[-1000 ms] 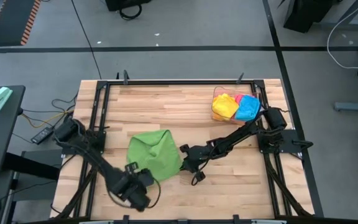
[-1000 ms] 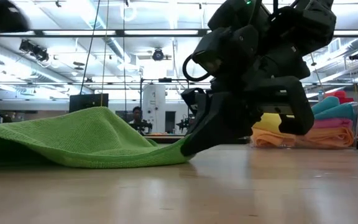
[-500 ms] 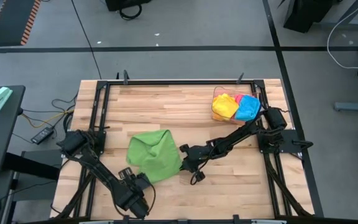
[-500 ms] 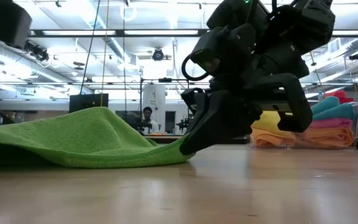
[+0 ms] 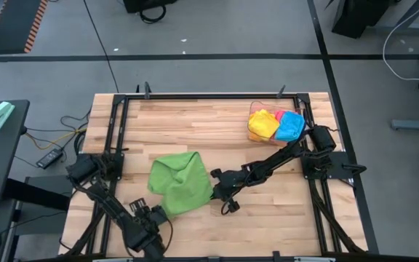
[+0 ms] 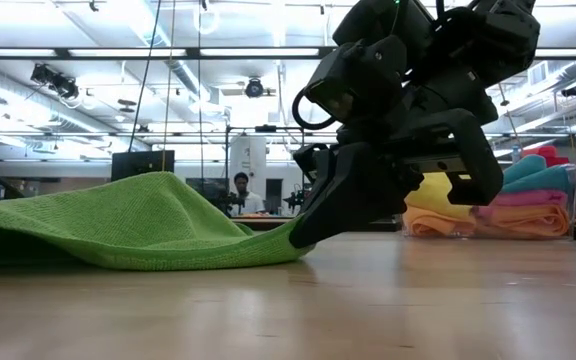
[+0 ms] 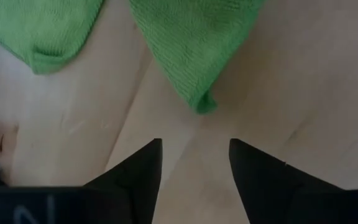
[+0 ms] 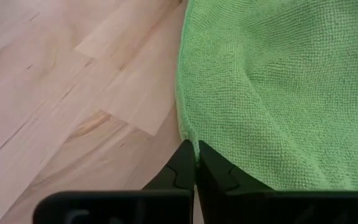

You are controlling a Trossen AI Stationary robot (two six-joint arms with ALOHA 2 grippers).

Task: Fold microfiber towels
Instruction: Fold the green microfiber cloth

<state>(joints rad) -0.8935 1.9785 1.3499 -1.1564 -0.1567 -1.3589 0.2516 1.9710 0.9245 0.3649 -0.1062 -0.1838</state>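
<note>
Lying on the wooden table point(image 5: 217, 127), a green towel point(image 5: 180, 180) sits a little left of the middle, bunched into a loose hump with a raised ridge that shows clearly in the low view. The right gripper point(image 5: 217, 186) is down at the towel's right edge, its two fingers pressed together on the hem, so it pinches the cloth; in the right wrist view the fingertips point(image 8: 194, 163) meet right at the green border. The left gripper point(image 5: 153, 218) hangs near the table's front edge, just beside the towel's lower left corner but apart from it. Its fingers point(image 7: 143, 169) stand spread with bare wood between them, and nothing is held; a folded green corner lies just ahead of them.

At the far right corner of the table a stack of towels point(image 5: 275, 125) rests in yellow, pink and blue, well apart from the green one. In the low view the same stack shows behind the right arm, with orange at the bottom.

A person point(image 6: 238, 194) is visible far off in the room beyond the table. No brand, label or readable writing shows on any towel, but a letter "N" shows on the left gripper.
</note>
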